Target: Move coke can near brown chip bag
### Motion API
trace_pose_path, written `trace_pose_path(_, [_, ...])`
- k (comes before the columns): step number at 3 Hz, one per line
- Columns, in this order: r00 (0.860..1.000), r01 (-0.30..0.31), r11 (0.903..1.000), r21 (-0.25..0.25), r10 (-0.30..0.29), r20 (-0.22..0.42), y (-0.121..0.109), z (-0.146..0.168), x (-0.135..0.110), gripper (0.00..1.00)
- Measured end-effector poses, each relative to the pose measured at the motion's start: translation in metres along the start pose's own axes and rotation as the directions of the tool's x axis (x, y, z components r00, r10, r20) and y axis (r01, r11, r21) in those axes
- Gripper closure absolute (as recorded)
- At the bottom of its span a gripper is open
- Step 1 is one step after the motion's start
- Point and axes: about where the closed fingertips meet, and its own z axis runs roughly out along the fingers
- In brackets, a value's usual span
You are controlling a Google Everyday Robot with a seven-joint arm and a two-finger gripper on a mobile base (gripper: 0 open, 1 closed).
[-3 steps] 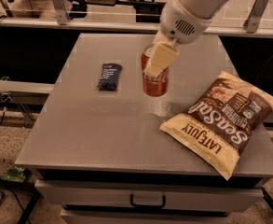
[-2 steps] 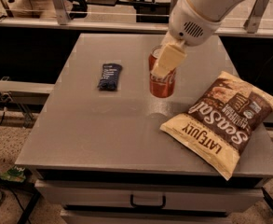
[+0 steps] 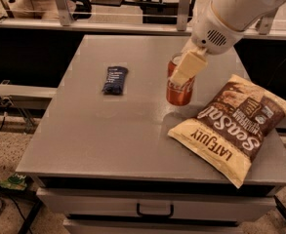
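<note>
The red coke can [image 3: 179, 90] stands upright on the grey table [image 3: 108, 130], just left of the brown chip bag [image 3: 235, 117]. The bag lies flat at the table's right side, brown end far, tan end near, with white "Sea Salt" lettering. My gripper [image 3: 186, 68] reaches down from the upper right on a white arm and is opening around the can's upper part. A cream finger [image 3: 187, 67] covers the can's front top. A small gap separates the can from the bag's edge.
A small dark blue snack packet [image 3: 115, 79] lies on the table to the left of the can. A drawer handle [image 3: 154, 211] shows below the table's front edge. Railings and dark furniture stand behind the table.
My gripper has carried the can to the right, closer to the chip bag. The bag and the blue packet have not moved.
</note>
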Motion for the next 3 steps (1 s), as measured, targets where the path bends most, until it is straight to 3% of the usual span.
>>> trace_pose_path(1, [0.999,-0.038,0.9992,-0.014,0.038,0.004,-0.0078,0.0109,0.017,0.05])
trace_pose_path(3, [0.999,-0.043,0.9991,0.007,0.043,-0.013,-0.0119,0.0192,0.0247,0.0])
